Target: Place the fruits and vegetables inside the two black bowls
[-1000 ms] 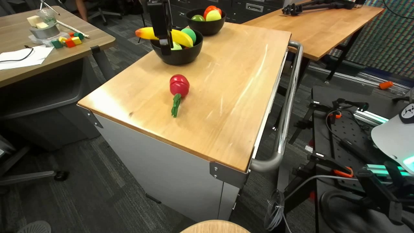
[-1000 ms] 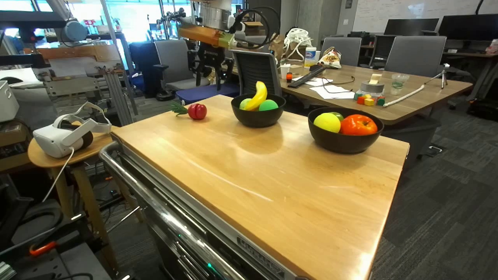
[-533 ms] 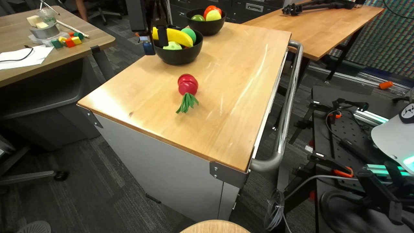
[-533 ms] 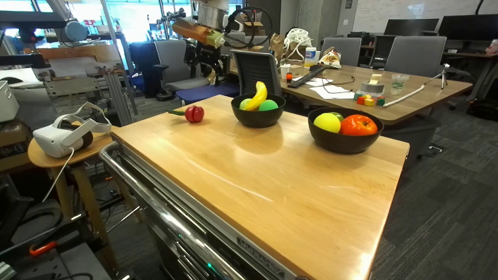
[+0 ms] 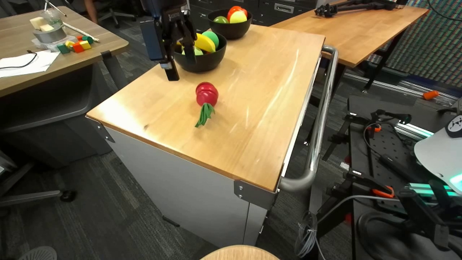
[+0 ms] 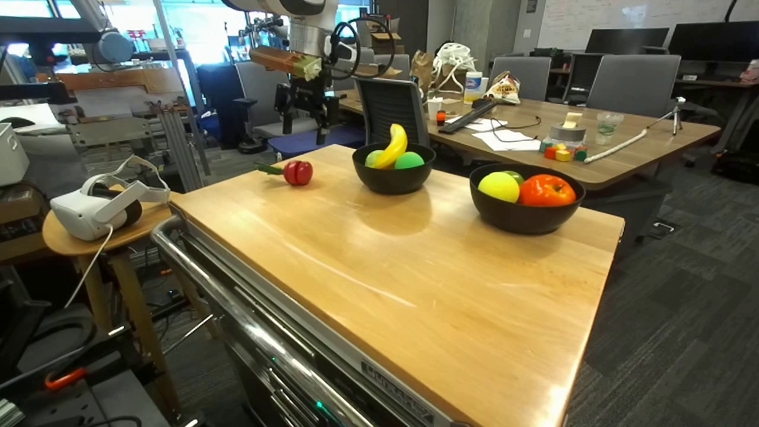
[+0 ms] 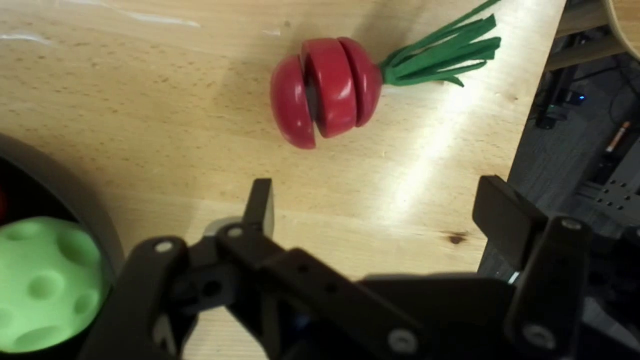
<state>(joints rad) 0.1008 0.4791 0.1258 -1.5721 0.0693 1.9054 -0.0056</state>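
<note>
In the wrist view, we found the gripper (image 7: 377,209) spread wide, holding nothing, at lower right. The red radish (image 7: 334,90) lay on the tabletop (image 7: 175,125) at upper centre, its long axis roughly parallel to the jaw span; we judged wrist rotation advisable before grasping.

In an exterior view, clock centred on red vegetable (image 5: 206,94), lying on wooden top (image 5: 252,126), leaves (image 5: 205,115) pointing to 6. Gripper (image 5: 181,69) between 10 and 11 o'clock, jaws apart; one finger (image 5: 190,52) hides part of near black bowl (image 5: 205,65), contact not determinable. That bowl, at 12: banana (image 5: 205,43), green round piece (image 5: 211,37), pale green piece (image 5: 198,52). Far black bowl (image 5: 234,31), between 12 and 1: red piece (image 5: 234,11), yellow fruit (image 5: 238,17), darker green piece (image 5: 221,20). Metal rail (image 5: 323,108) at 3; coloured blocks (image 5: 78,47) at 10, on side desk (image 5: 108,40).
</note>
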